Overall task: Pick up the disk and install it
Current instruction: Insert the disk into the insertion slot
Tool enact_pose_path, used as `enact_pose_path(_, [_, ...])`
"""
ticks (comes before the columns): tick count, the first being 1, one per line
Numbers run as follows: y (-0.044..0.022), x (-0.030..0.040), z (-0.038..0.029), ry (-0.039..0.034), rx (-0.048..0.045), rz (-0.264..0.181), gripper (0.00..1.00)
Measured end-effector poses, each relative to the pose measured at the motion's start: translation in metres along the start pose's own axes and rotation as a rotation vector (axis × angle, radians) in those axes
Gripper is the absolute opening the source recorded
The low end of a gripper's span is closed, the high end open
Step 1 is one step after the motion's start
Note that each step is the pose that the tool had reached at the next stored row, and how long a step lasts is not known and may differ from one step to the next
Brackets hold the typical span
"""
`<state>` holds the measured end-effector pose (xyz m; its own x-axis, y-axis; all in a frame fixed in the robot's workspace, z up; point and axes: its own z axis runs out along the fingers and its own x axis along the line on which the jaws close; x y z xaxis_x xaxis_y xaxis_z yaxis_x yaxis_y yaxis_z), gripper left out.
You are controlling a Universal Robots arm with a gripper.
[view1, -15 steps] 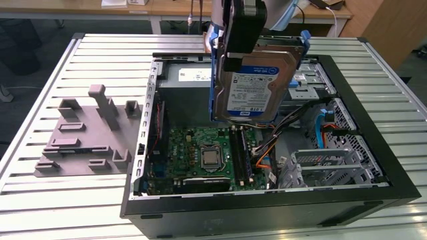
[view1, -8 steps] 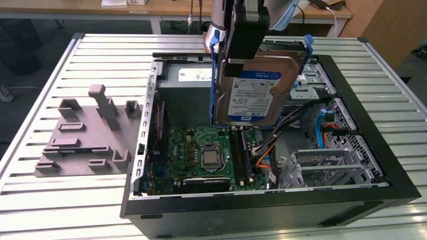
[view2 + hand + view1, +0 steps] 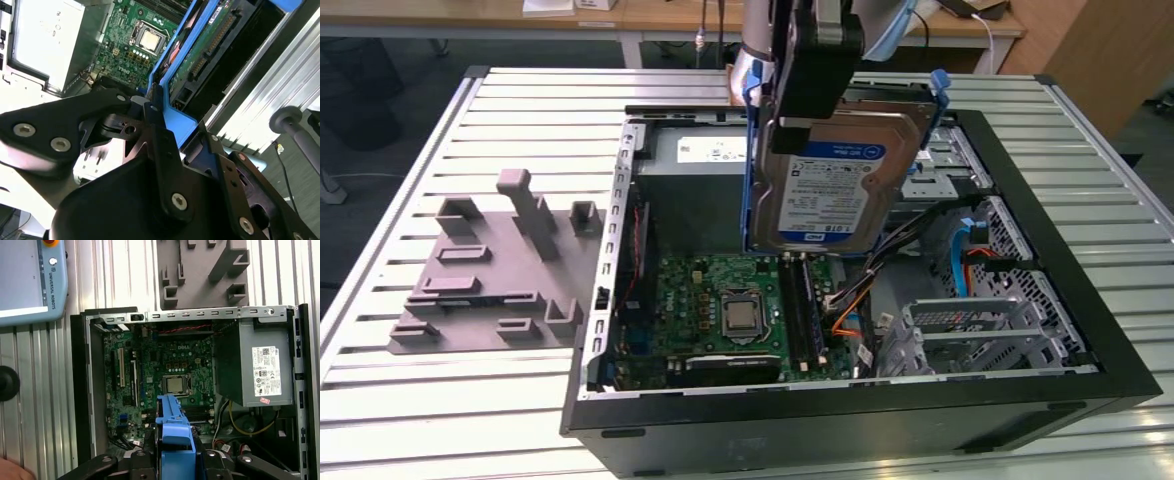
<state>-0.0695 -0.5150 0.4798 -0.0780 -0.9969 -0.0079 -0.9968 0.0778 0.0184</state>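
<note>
- My gripper [image 3: 179, 127] is closed on the blue frame of the disk [image 3: 834, 185], holding it upright on edge
- The disk hangs over the open computer case [image 3: 854, 415] and its motherboard [image 3: 165, 370]
- Farther off, a grey fixture [image 3: 494, 270] lies on the slatted table [image 3: 440, 400]

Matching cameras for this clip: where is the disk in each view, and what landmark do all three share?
Exterior view: the disk hangs upright, label showing, above the open computer case.
Second wrist view: the disk shows its green circuit side inside its blue frame, with the motherboard beyond it.
First wrist view: the disk is seen edge-on, blue frame facing the camera, in front of the motherboard.
Shared landmark: the processor socket.
</note>
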Motion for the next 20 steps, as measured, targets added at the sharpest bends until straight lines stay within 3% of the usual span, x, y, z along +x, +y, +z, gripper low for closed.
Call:
enact_pose_path(7, [-0.0046, 0.0018, -0.0001, 0.0001, 0.0000, 0.000, 0.37])
enact_pose_path(15, [-0.0069, 0.0177, -0.0001, 0.0000, 0.0000, 0.000, 0.37])
enact_pose_path(20, [-0.0134, 0.0211, 0.0004, -0.0002, 0.0000, 0.000, 0.37])
